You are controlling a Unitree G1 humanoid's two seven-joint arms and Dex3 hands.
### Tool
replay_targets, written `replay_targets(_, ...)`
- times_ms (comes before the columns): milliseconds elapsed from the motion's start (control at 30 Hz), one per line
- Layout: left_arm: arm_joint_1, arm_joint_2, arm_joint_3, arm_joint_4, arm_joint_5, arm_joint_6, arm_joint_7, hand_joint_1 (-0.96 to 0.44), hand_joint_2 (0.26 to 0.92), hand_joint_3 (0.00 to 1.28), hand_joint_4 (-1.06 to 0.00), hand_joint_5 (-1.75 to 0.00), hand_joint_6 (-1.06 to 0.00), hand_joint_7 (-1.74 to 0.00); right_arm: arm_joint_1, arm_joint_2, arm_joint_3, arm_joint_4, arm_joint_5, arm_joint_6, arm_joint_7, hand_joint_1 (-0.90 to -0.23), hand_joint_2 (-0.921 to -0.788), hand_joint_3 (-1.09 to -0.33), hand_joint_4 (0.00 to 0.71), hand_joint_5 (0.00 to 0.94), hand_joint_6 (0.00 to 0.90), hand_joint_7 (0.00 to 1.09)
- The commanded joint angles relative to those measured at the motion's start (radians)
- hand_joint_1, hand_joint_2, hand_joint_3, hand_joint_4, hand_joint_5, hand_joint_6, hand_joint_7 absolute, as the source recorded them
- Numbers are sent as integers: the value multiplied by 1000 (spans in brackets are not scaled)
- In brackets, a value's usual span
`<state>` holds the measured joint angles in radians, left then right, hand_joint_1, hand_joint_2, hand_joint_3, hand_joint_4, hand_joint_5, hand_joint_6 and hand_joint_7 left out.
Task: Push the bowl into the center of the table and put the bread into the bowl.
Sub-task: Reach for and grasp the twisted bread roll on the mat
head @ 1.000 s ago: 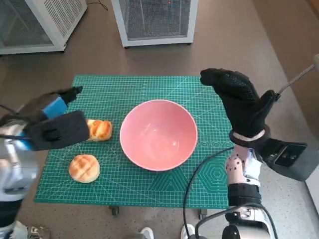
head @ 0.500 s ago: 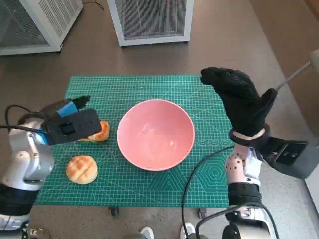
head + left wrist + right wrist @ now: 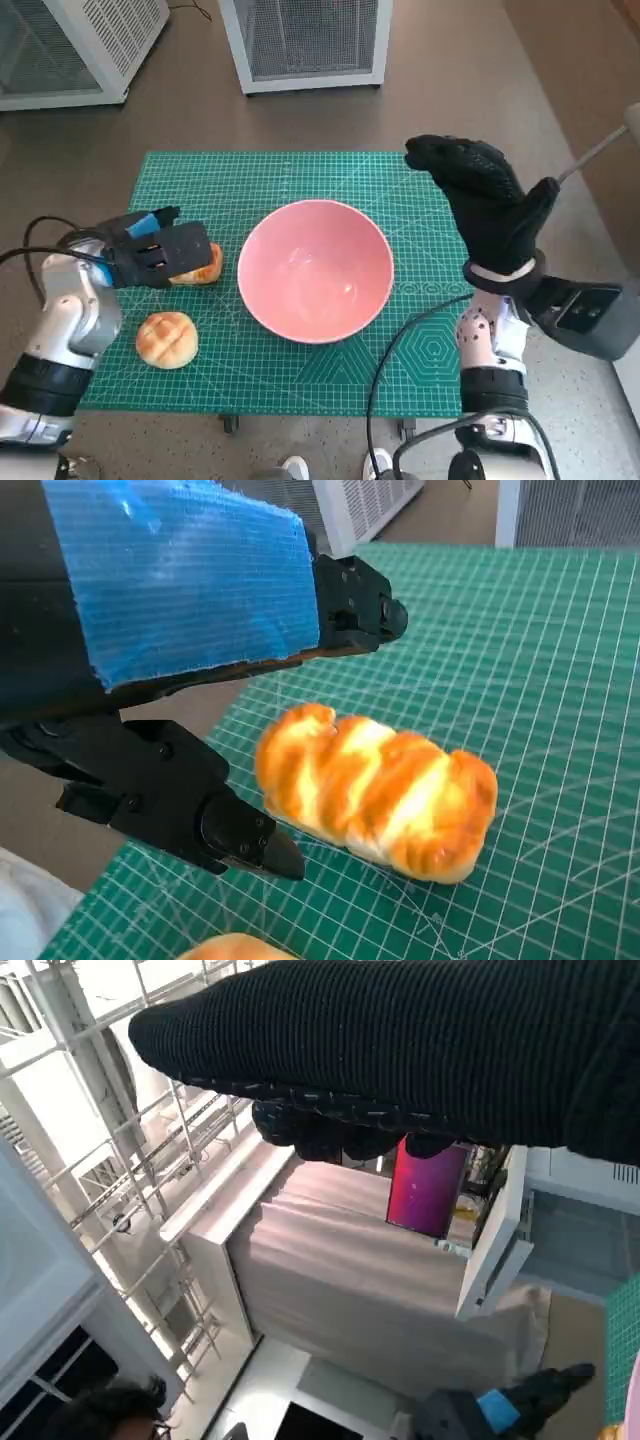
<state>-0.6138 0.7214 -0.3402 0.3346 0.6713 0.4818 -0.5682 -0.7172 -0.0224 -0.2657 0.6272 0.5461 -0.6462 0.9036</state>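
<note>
Pink round bowl sits mid-mat on the green cutting mat. Glazed oblong bread roll lies beside it under the unclenched, empty left hand. Raised right hand grasps nothing, fingers spread.

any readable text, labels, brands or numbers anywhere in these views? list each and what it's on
None can be read.
Green cutting mat: printed grid lines and shapes only; any numerals are too small to make out.
Blue tape on the left hand: blank.
Magenta panel in the right wrist view: no legible writing.
Pink bowl and bread: unmarked.
</note>
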Motion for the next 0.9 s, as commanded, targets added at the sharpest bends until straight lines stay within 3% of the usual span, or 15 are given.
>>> replay_targets(33,-32,-31,-27,62,16,-17,18,-86,759,5,-42,-1,-201,-1,26,-4,0,2,-6,-3,-9,-576,-921,-582,227,0,358,0)
replay_targets(367,-72,-73,-67,224,11,-97,44,-91,758,3,-54,-5,-209,-5,28,-1,4,10,-13,-19,-13,-571,-921,-585,226,0,358,0)
replay_targets(567,-98,-110,-90,347,16,-176,140,-90,774,11,-112,-25,-261,-27,31,1,5,6,-9,-8,-17,-570,-921,-586,224,0,363,3)
replay_targets(733,-111,-136,-122,459,36,-252,246,-78,804,21,-211,-31,-341,-46,37,5,10,-2,-8,-2,-22,-570,-921,-586,224,0,367,5)
replay_targets(900,-132,-148,-150,553,66,-304,327,-32,847,32,-398,-49,-490,-73,44,4,14,-14,-7,2,-24,-570,-921,-586,225,1,368,5)
